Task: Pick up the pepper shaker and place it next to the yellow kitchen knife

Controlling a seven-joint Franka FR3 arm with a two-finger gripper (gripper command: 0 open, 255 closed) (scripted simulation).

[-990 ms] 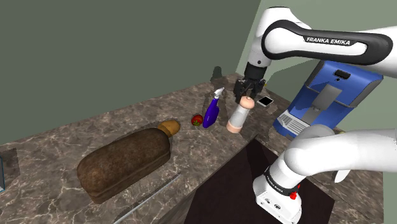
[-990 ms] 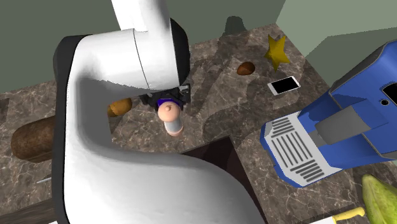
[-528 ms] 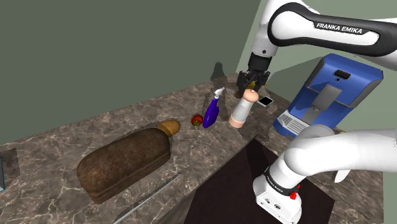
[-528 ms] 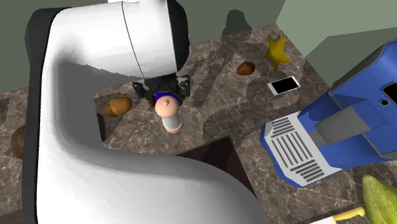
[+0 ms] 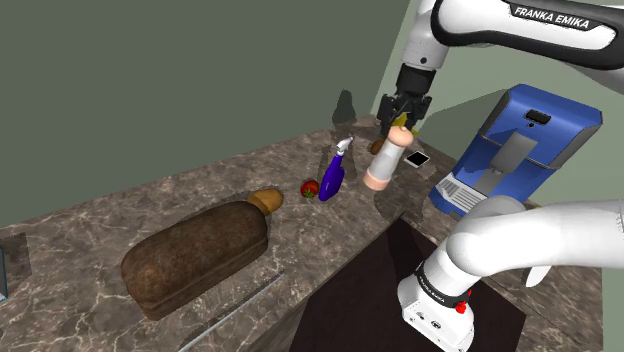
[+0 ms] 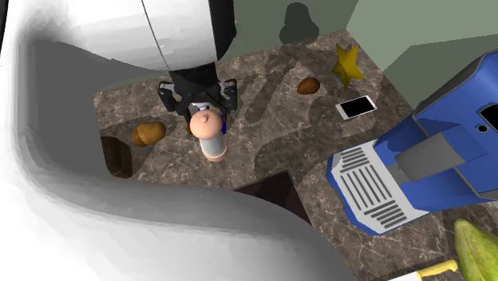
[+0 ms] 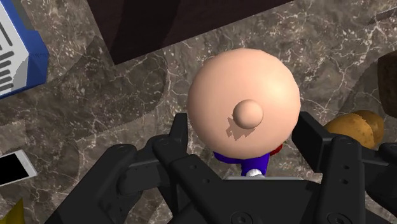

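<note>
Nearest in the second exterior view, at its 5 o'clock corner, lies the knife [image 6: 435,269], yellow handle and pale blade. A green vegetable [image 6: 479,247] lies just beside it at 1 o'clock.

In the shoulder view the stand [image 5: 440,300] is closest, with a dark recess [image 5: 370,290] sunk in the marble counter [image 5: 120,215] at its 9 o'clock. Farther toward 9 o'clock lies a brown loaf [image 5: 195,255], with a potato [image 5: 265,200] just beside its end at 1 o'clock.

At 12 o'clock of the recess the shaker [image 5: 385,160], peach with a white middle, hangs clear of the counter. It is tilted, base toward 7 o'clock. The gripper [image 5: 402,122] clamps it just under its round top. In the wrist view a black finger [image 7: 178,133] presses in on each side just below the cap. In the second exterior view the shaker is at 10 o'clock of the knife, well apart, with the blue coffee machine [image 6: 431,160] between them.

A blue bottle [image 5: 333,172] stands at 9 o'clock of the shaker, with a small red fruit [image 5: 310,187] at the bottle's 8 o'clock. A phone [image 5: 417,159] lies at the shaker's 3 o'clock.

Farthest, near the green wall, are a brown lump [image 6: 307,85] and a yellow star [image 6: 347,64], at 1 to 2 o'clock of the shaker.
</note>
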